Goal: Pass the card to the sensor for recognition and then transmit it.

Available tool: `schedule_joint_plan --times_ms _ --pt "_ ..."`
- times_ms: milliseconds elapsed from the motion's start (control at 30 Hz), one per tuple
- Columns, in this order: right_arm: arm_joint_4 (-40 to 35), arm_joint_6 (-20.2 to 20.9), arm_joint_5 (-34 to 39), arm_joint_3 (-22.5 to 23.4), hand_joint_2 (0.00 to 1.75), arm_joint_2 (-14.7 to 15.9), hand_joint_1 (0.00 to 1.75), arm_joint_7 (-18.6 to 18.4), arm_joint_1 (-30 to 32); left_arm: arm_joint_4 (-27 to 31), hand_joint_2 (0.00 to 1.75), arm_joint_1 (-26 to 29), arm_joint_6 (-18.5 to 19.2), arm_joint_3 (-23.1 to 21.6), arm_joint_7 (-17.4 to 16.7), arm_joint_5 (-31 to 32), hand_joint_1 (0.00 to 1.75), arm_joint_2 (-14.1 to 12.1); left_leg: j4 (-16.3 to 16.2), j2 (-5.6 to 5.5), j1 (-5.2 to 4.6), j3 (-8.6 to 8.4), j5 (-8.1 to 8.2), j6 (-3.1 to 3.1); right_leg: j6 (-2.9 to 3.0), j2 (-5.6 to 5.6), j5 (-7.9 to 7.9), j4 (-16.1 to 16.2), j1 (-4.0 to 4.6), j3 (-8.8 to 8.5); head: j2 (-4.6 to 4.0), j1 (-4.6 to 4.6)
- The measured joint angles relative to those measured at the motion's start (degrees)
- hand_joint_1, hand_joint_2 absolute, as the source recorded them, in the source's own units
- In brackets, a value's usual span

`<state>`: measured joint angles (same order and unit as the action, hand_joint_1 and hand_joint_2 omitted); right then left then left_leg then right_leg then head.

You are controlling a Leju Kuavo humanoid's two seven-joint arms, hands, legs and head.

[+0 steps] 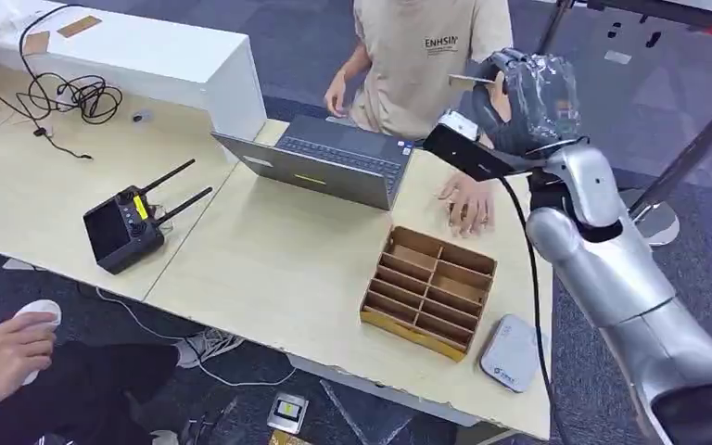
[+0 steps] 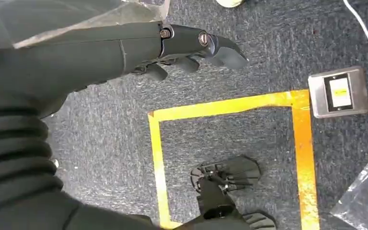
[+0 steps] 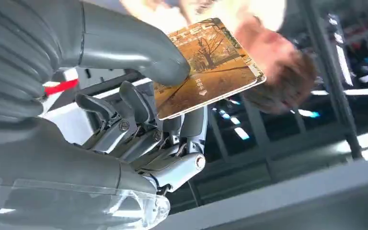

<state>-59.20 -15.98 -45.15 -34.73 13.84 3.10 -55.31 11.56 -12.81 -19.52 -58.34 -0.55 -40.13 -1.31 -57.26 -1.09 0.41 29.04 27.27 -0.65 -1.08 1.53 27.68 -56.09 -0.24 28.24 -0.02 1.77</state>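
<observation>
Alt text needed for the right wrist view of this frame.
The right robot hand pinches an orange picture card between its grey thumb and darker fingers, holding it up toward a blurred person. Dark frames and ceiling lights lie behind.

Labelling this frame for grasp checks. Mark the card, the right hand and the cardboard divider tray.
card (image 3: pixel 206 67), right wrist view, middle of its printed face.
right hand (image 3: pixel 143 120), right wrist view, fingers under the card.
cardboard divider tray (image 1: pixel 468 254), head view, far rim.
</observation>
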Motion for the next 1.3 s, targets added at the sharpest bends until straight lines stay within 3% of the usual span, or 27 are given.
schedule_joint_plan --times_ms 433,700,1133,1167,1200,1233,1300 --pt "17.97 1.31 -10.36 -6.43 1.75 -2.93 1.75 -2.12 -4.05 0.00 0.00 -0.37 0.31 -0.55 -0.13 0.37 0.00 0.24 0.00 0.00 0.00 0.01 0.00 0.00 0.00 0.00 0.00 0.00 0.00 0.04 0.00 0.00" --pt "22.76 -0.54 -14.93 -9.66 1.75 -3.76 1.75 -3.28 -5.09 0.00 0.00 -0.36 0.31 -0.59 -0.13 0.35 0.00 0.24 -0.01 0.01 0.00 0.00 0.00 0.00 0.00 0.00 0.00 0.00 0.00 0.04 0.00 0.02" --pt "26.56 -2.27 -14.89 -12.26 1.75 -3.91 1.64 -3.15 -5.11 0.00 0.00 -0.37 0.31 -0.68 -0.20 0.79 0.00 0.24 -0.03 0.02 0.00 -0.01 0.00 0.00 0.00 -0.01 0.00 0.00 0.00 0.04 0.00 0.02" --pt "26.74 -2.32 -14.84 -12.26 1.75 -3.91 1.45 -3.10 -5.12 0.00 0.00 -0.37 0.31 -0.68 -0.20 0.81 0.00 0.24 -0.03 0.02 0.00 -0.01 0.00 0.00 0.00 -0.01 0.00 0.00 0.00 0.04 0.00 0.00" --pt "26.87 -2.32 -14.76 -12.28 1.75 -3.91 0.42 -3.10 -5.12 0.00 0.00 -0.37 0.31 -0.70 -0.20 0.83 0.00 0.24 -0.03 0.02 0.00 -0.01 0.00 0.00 0.00 -0.01 0.00 0.00 0.00 0.05 0.00 0.02" --pt "27.02 -2.34 -14.73 -12.28 1.75 -3.91 0.00 -3.10 -5.12 0.00 0.00 -0.37 0.31 -0.70 -0.20 0.85 0.00 0.24 -0.03 0.02 0.00 -0.01 0.00 0.00 0.00 -0.01 0.00 0.00 0.00 0.04 0.00 0.00" --pt "27.33 -2.47 -14.67 -12.29 1.75 -3.93 0.00 -3.06 -5.12 0.00 0.00 -0.37 0.31 -0.70 -0.20 0.87 0.00 0.24 -0.03 0.02 0.00 -0.01 0.00 0.00 0.00 -0.01 -0.01 0.00 0.00 0.04 0.00 0.02"
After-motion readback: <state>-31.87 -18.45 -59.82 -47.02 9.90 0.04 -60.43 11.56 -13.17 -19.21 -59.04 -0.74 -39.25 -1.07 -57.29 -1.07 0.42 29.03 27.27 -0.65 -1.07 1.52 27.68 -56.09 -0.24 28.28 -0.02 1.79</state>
